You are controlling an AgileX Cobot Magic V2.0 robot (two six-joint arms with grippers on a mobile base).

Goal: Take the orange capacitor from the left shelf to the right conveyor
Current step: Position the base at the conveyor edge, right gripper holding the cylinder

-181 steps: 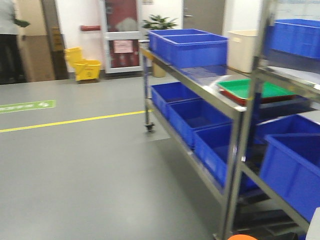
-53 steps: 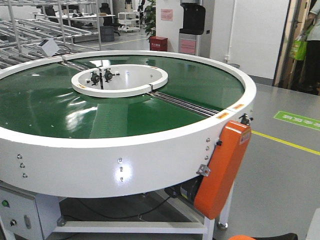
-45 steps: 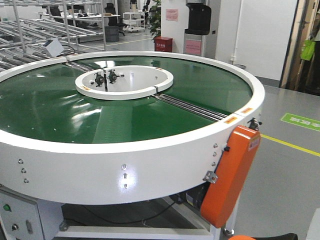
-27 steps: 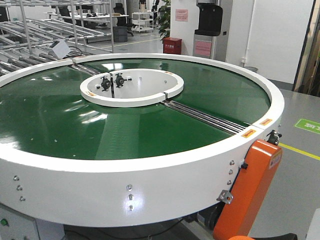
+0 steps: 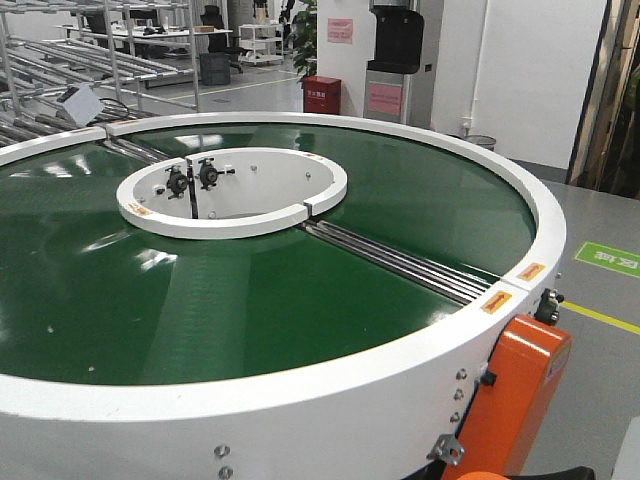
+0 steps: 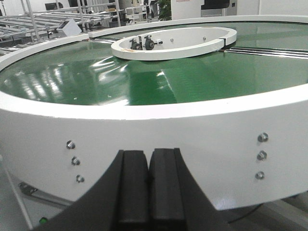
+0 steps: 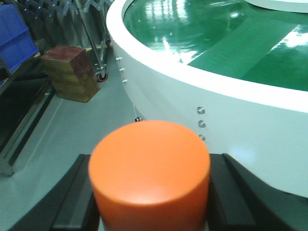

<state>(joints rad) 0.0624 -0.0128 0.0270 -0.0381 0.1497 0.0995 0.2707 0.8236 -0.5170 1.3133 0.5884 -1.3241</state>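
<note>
Only wrist view shows right claw clamping orange capacitor; left claw closed.

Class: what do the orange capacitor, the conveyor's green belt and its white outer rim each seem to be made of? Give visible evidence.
The orange capacitor looks like smooth plastic or a coated casing: even colour, soft sheen, rounded edge. The green belt is likely glossy PVC or rubber: it shows bright mirror-like reflections. The white outer rim seems painted sheet metal: flat gloss, screw heads.
</note>
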